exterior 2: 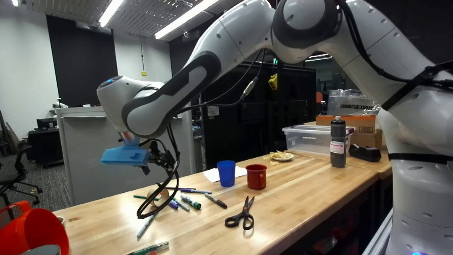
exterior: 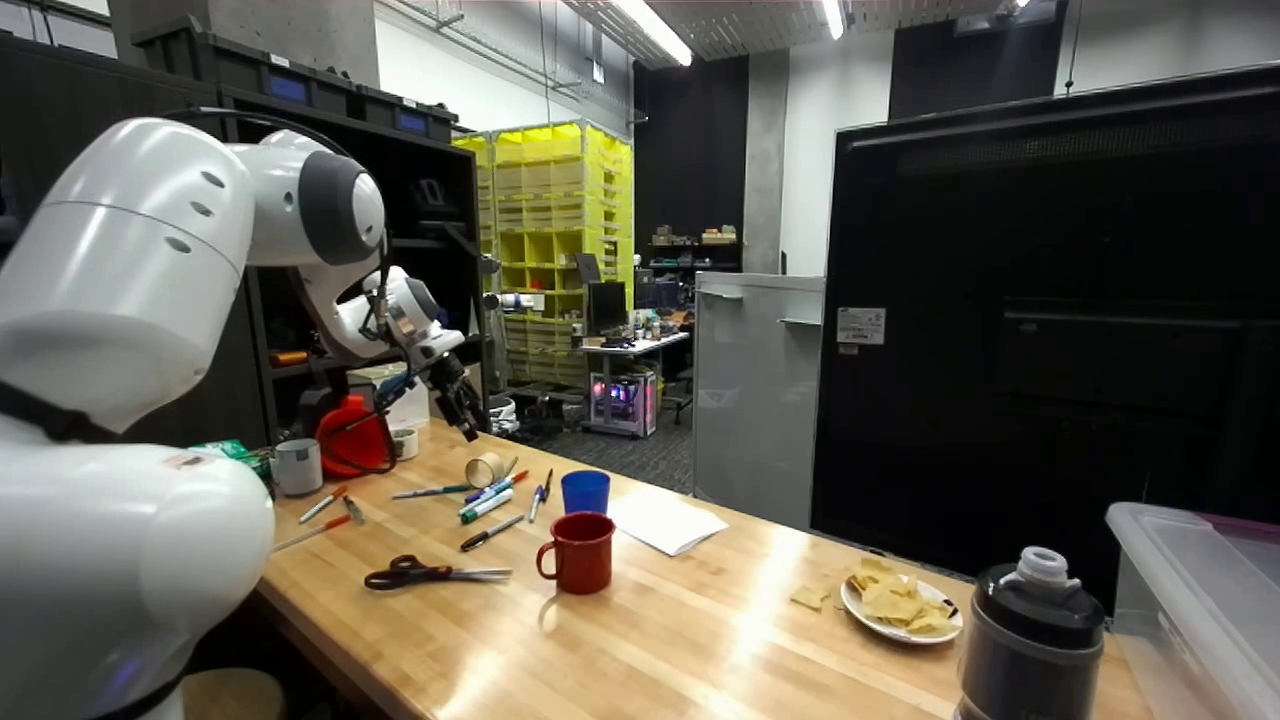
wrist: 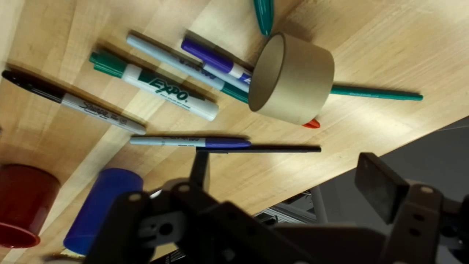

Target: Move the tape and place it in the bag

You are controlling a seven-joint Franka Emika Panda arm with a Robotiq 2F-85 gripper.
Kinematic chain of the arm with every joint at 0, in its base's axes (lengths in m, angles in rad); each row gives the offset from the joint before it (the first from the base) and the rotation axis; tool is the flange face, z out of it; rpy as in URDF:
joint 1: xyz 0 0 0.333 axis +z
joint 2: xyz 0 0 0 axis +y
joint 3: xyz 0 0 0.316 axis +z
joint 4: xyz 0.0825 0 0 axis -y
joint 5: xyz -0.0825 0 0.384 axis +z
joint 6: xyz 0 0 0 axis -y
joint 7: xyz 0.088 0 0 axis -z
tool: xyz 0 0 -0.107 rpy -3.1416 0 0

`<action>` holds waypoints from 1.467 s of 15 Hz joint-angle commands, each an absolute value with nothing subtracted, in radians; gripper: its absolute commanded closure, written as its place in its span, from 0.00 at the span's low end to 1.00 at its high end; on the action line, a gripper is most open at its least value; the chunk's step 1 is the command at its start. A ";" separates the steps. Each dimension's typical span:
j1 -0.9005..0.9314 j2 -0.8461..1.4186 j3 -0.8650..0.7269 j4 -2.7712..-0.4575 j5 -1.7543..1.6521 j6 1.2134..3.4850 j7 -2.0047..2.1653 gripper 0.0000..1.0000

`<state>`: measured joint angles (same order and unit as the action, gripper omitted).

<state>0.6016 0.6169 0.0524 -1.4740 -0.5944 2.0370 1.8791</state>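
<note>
The tape, a tan roll (wrist: 304, 80), rests on its curved side on several pens in the wrist view. It also shows in both exterior views (exterior: 484, 470) (exterior 2: 158, 197), partly behind a cable in one of them. The bag, bright orange-red with a loop handle (exterior: 352, 436) (exterior 2: 35, 226), is at the table's end, its mouth tipped sideways; I cannot tell if it is soft. It is out of the wrist view. My gripper (exterior: 468, 425) (exterior 2: 145, 170) is open and empty, above the table near the tape. In the wrist view its fingers (wrist: 284, 161) are wide apart, with the tape beyond them.
Several pens and markers (wrist: 168, 91) surround the tape. A blue cup (exterior: 585, 492), red mug (exterior: 582, 555), scissors (exterior 2: 242, 216) and white paper (exterior: 668, 522) are nearby. A grey mug (exterior: 297, 468) and small white roll (exterior: 404, 443) flank the bag. A bottle (exterior: 1035, 650) stands farther off.
</note>
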 commanded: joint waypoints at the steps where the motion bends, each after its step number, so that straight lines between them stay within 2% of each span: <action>1: 0.609 0.686 0.058 -1.385 -0.591 2.012 1.830 0.00; 7: 0.612 0.760 0.027 -1.316 -0.586 1.989 1.803 0.00; 22: 0.599 0.797 0.006 -1.329 -0.472 1.903 1.950 0.00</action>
